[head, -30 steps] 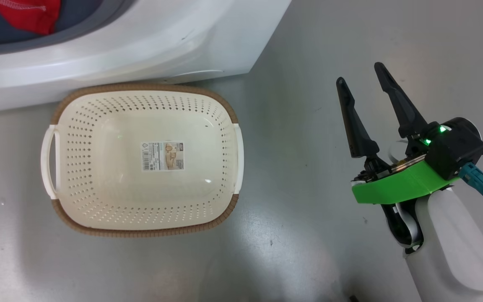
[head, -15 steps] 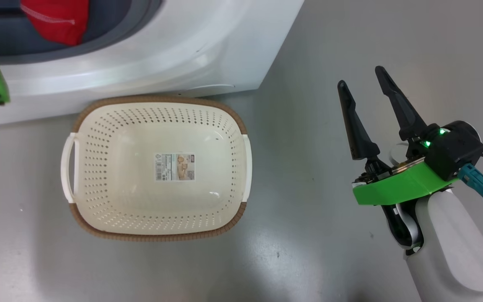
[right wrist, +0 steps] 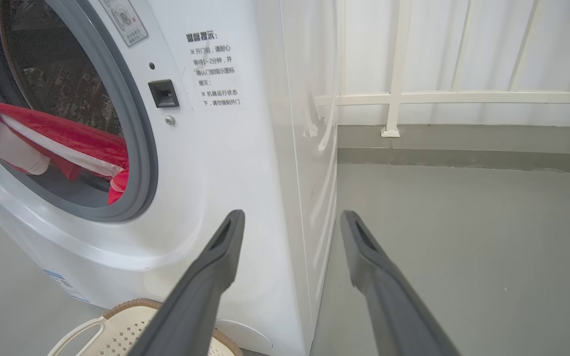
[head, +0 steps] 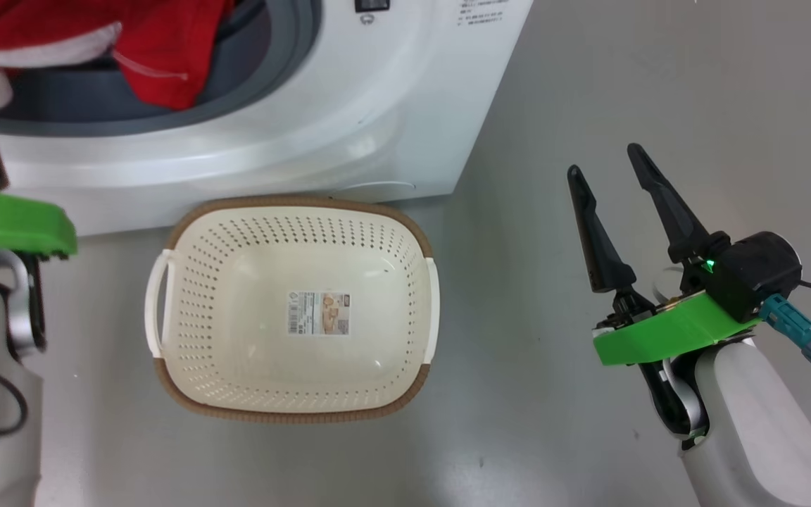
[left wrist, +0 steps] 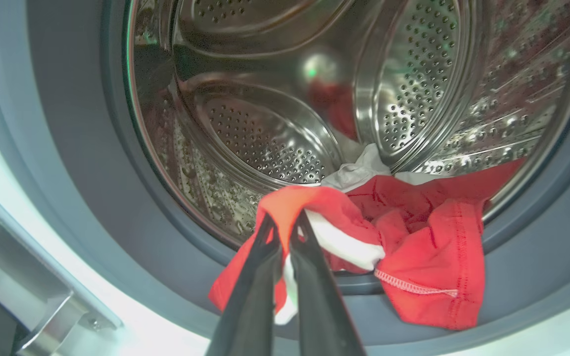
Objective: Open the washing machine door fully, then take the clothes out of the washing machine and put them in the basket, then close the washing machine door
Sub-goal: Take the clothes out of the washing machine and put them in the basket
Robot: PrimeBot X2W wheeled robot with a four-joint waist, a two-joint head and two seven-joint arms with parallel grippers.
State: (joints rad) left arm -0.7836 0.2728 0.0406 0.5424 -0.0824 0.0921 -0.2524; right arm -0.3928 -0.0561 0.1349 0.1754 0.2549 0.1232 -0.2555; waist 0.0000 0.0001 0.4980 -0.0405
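Left hand (left wrist: 286,217) -- fingers pinched almost together on a fold of the red garment (left wrist: 428,247), right at the lower front edge of the drum (left wrist: 275,123). The cloth hangs out over the grey rubber ring (left wrist: 67,148). A whitish cloth piece (left wrist: 359,170) sits just behind it, touching the red. Right hand (head: 604,160) is spread wide, holding nothing, over the bare floor (head: 553,84) off the washing machine's (head: 349,105) right front corner. The basket (head: 293,204) is empty, on the floor tight against the machine's front edge, below the opening.

Step looks like pulling the garment out. The grip is only on a fold, so keep the pinch firm and draw outward and up to clear the ring -- the hem could snag. Then go down over the basket's middle and let go low. The white piece may drag along, so watch it doesn't drop on the floor.
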